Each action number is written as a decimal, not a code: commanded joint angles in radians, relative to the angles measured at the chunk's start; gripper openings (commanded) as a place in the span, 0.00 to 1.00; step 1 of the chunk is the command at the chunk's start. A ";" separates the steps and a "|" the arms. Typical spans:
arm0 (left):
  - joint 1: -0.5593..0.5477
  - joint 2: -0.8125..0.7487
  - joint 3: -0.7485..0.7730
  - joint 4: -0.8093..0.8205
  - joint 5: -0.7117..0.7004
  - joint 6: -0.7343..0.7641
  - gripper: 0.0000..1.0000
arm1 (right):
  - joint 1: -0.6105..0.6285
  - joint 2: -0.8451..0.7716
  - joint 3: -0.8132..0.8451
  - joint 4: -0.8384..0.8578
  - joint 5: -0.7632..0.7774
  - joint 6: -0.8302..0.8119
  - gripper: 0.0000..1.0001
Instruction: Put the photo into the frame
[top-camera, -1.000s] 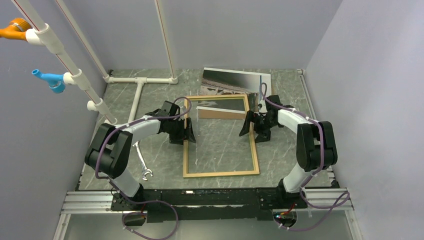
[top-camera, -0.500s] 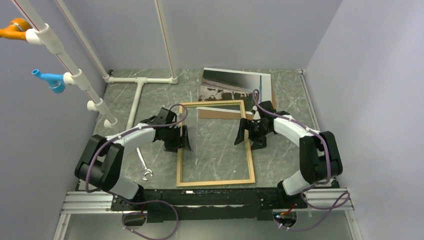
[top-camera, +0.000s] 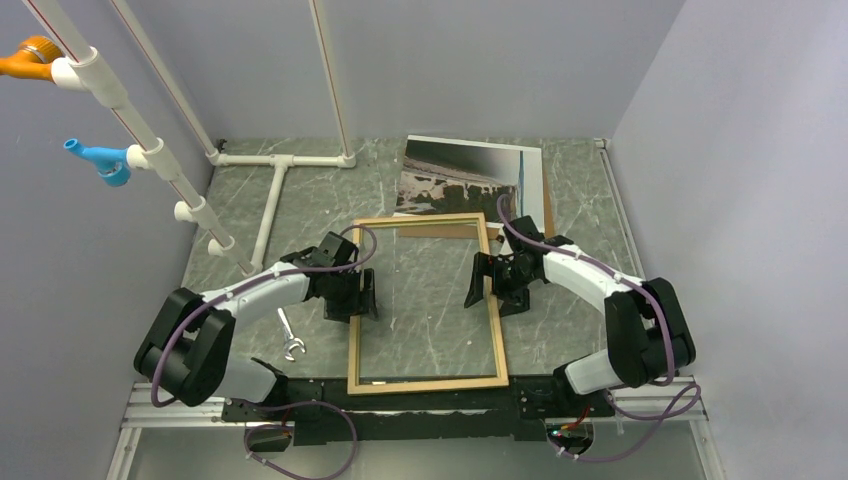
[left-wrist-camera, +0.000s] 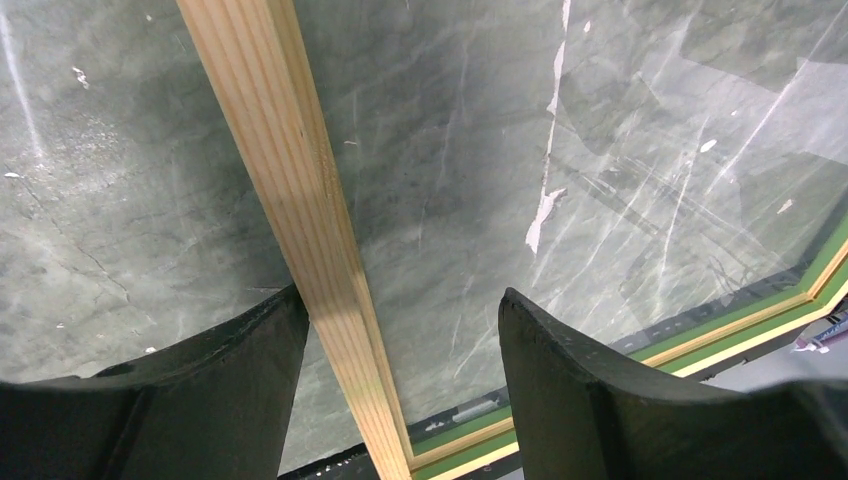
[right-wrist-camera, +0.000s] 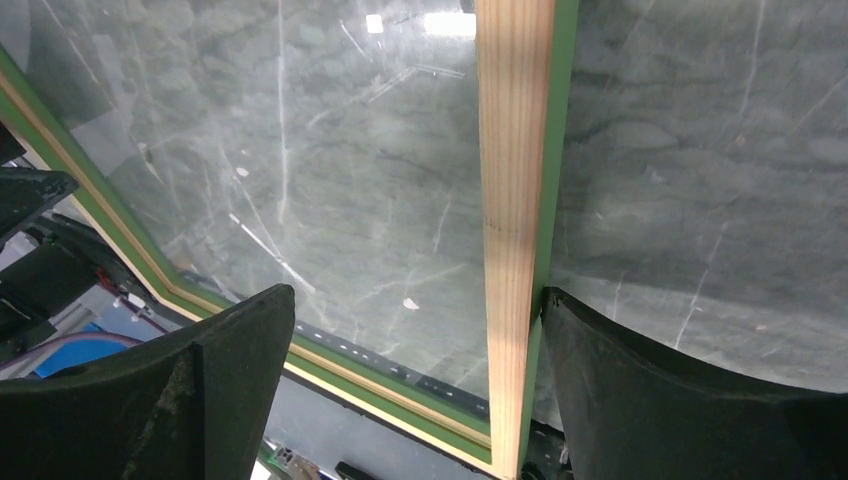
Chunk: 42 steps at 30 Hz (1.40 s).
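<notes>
Jaws wide, astride frame (top-camera: 425, 383) rails, prob. touching

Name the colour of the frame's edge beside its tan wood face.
Green; the frame shows it best in the right wrist view.

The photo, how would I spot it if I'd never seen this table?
Start at the green marbled table and find the big wooden frame in its middle. Just beyond its far end lies the photo, the only thing with a picture on it: grey sky over brown-and-white land.
</notes>
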 joint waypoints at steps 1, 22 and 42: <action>-0.025 -0.016 0.019 0.049 0.077 -0.036 0.71 | 0.026 -0.047 -0.012 0.011 -0.075 0.059 0.94; -0.031 -0.079 0.019 -0.050 -0.007 -0.029 0.74 | 0.026 -0.081 -0.033 -0.031 -0.051 0.055 0.97; 0.000 0.117 0.434 -0.204 -0.143 0.143 0.85 | -0.140 0.129 0.323 -0.106 0.036 -0.095 1.00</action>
